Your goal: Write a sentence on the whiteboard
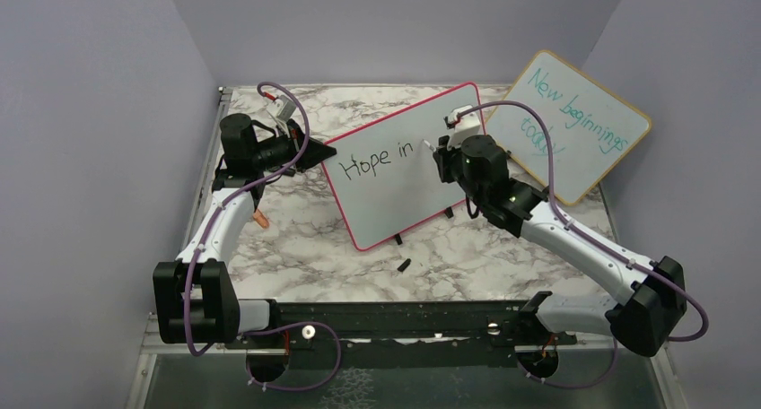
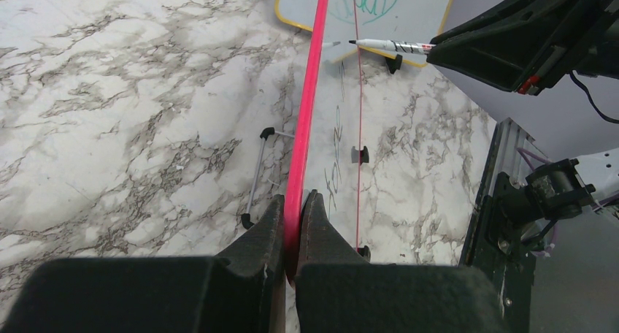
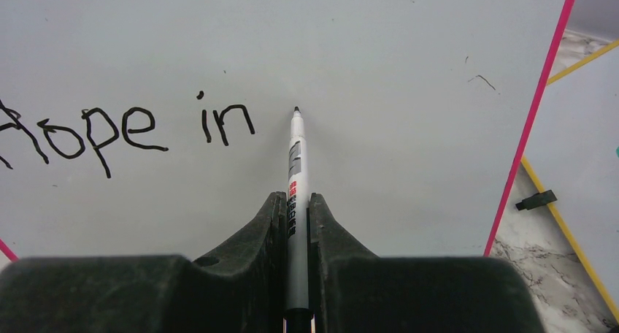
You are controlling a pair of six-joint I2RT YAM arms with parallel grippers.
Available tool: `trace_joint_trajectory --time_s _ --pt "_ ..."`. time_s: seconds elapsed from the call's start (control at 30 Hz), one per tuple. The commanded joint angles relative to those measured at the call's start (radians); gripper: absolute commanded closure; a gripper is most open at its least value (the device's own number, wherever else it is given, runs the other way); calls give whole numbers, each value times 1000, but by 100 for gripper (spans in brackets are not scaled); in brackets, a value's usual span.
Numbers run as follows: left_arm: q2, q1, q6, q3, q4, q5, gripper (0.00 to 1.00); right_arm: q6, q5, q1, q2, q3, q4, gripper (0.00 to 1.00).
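The whiteboard (image 1: 404,194) with its pink-red frame stands tilted on small black feet in the middle of the marble table. My left gripper (image 2: 293,201) is shut on the whiteboard's left edge (image 2: 306,106). Black writing on it reads "Hope in" (image 3: 124,128), the sentence as it stands, also seen from above as "Hope in" (image 1: 377,158). My right gripper (image 3: 295,201) is shut on a white marker (image 3: 295,158) with its black tip at the board just right of the word "in". From above, the right gripper (image 1: 441,149) sits against the board's upper right part.
A second board (image 1: 574,126) with a yellow wooden frame and teal writing leans at the back right. A small black cap (image 1: 404,265) lies on the marble in front of the whiteboard. An orange bit (image 1: 261,219) lies by the left arm. Purple walls close in on both sides.
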Motion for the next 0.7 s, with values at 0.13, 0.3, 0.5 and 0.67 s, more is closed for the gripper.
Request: trace_joint_trajectory --time_s 0.13,0.3,0.5,0.67 --pt "43 -16 158 -39 -111 -69 100 -7 -28 -15 25 -9 39 99" --pt "43 -16 159 -37 -113 -69 100 -10 -21 -18 33 -9 38 99" --pt "42 -16 160 -37 -112 -69 100 -16 0 -24 32 -7 29 99" --pt "42 -16 160 -37 -113 -69 100 -18 13 -30 34 -7 25 99"
